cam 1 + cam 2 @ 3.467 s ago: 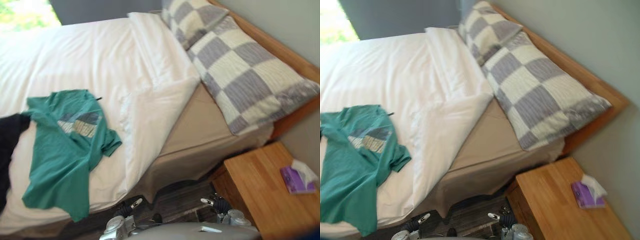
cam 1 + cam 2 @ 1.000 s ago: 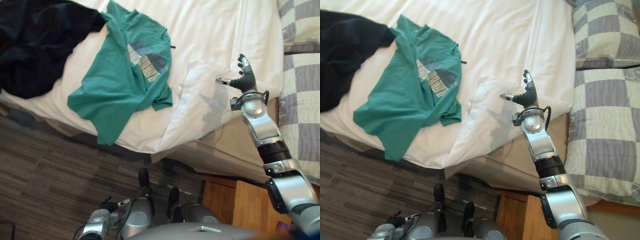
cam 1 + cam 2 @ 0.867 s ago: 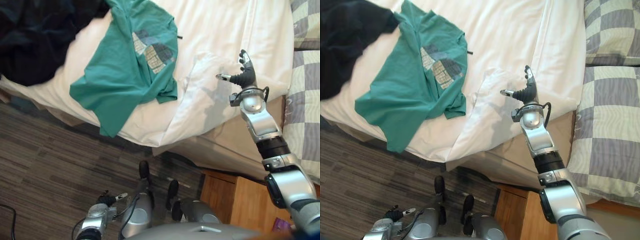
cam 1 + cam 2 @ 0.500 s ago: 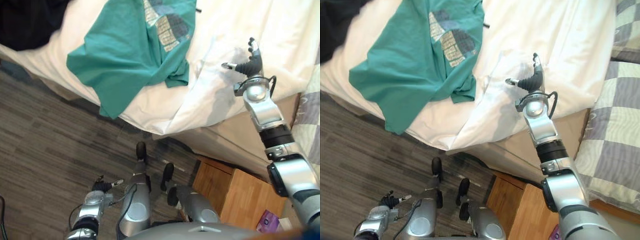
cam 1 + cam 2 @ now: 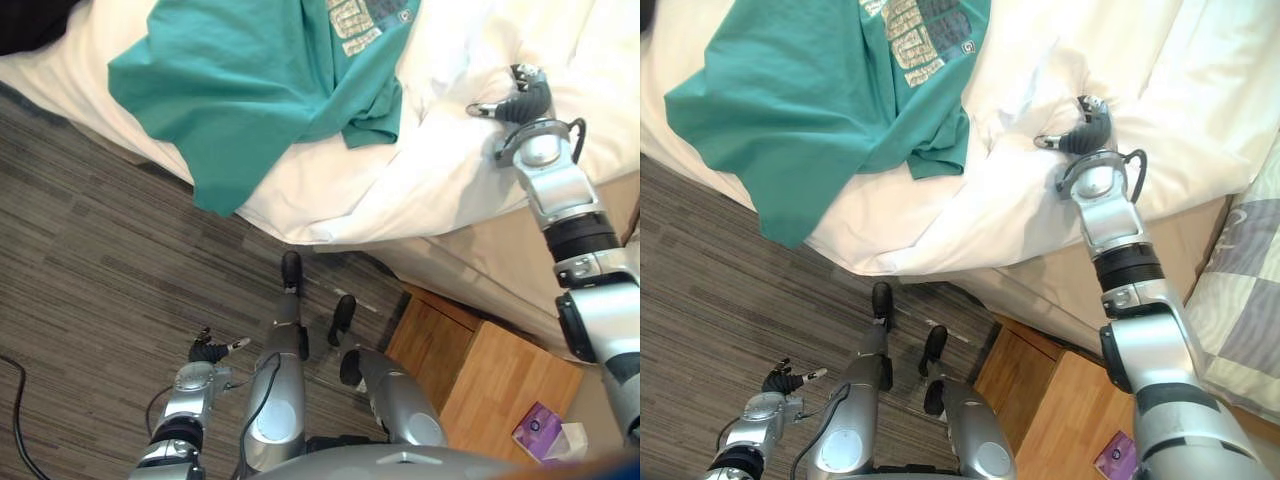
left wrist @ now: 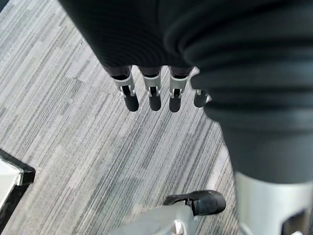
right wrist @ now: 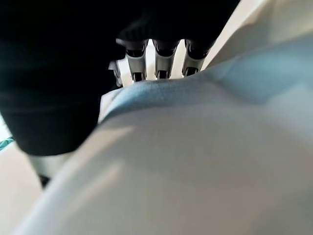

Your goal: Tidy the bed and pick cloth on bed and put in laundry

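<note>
Teal T-shirt (image 5: 250, 70): lies rumpled on the white duvet (image 5: 440, 190) at the bed's near edge. Its printed chest panel faces up and one corner droops over the side. The duvet corner is turned back and bunched, baring the beige mattress side (image 5: 470, 268) beneath. Dark cloth (image 5: 25, 20): on the bed just beyond the shirt, mostly cut off by the frame edge.

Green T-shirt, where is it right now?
In the left eye view the green T-shirt lies at the top, left of centre, on the white duvet, its lower part hanging over the edge above the floor, to the left of the right hand.
</note>
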### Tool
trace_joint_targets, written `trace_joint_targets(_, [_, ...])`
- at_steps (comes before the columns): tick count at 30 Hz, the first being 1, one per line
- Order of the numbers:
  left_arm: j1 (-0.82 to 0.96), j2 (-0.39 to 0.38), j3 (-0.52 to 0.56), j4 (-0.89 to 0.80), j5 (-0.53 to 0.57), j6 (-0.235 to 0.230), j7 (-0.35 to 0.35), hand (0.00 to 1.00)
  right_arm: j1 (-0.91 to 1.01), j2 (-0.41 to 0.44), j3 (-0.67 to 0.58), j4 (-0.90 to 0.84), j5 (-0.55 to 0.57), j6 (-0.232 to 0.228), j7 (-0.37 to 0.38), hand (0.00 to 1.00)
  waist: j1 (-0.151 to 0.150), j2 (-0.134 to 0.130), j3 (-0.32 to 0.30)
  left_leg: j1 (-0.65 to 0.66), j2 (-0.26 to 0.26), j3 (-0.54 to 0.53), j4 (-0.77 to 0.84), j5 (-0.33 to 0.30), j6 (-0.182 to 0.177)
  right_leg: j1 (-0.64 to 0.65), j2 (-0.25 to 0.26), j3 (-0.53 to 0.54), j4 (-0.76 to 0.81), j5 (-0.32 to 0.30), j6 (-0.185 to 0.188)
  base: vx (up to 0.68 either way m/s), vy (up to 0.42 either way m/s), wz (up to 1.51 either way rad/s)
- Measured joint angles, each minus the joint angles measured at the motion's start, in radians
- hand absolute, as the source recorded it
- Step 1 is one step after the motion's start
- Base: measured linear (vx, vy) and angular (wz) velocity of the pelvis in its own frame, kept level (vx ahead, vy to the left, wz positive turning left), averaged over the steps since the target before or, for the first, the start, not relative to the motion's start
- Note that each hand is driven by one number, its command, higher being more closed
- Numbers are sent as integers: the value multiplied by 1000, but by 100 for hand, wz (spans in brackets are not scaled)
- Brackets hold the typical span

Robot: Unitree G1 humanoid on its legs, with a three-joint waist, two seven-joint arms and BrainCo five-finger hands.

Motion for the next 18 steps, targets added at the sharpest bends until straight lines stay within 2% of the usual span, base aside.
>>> trace_joint_targets(5, [-1,-1,-7,-5,-8,-12,20,0,65,1,-35,-2,126,-82,1,100,-1,0,0,9,1,26,0,0,-1,0,-3,16,-2,-2,-2,-3,28,-13])
trace_joint_targets(9, [3,-8,-38,-27,-10,9,19,0,265,33,-130,-122,241,-181,-8,100,-3,-1,-1,55,0,42,0,-4,-6,43,-5,22,-4,-2,-3,20,6,-4])
trace_joint_targets(12, [26,-22,-39,-72,-11,33,16,0,454,141,-225,-268,335,-256,-58,100,-25,-7,-5,113,1,70,-1,-19,-22,89,-7,53,-2,-4,-5,37,-4,-24])
trace_joint_targets(14, [47,-28,-39,-85,-17,47,8,0,569,207,-258,-333,381,-311,-83,100,-38,-24,-18,130,2,102,-1,-29,-24,93,-11,76,-1,-13,-11,25,-11,-43])
trace_joint_targets(15, [49,-32,-40,-84,-41,58,-4,0,637,246,-276,-359,391,-338,-94,100,-56,-30,-30,134,-1,109,-1,-31,-24,94,-14,84,-1,-21,-17,32,-25,-29])
trace_joint_targets(17, [62,-36,-41,-84,-65,77,-13,0,731,307,-293,-382,390,-369,-103,100,-84,-38,-45,148,-7,120,-1,-31,-24,106,-21,101,-1,-38,-2,39,-26,-17])
trace_joint_targets(18, [63,-47,-46,-84,-77,86,-19,0,790,334,-301,-387,385,-387,-103,0,-89,-40,-49,171,-14,127,-1,-31,-24,126,-30,102,1,-58,12,38,-24,-9])
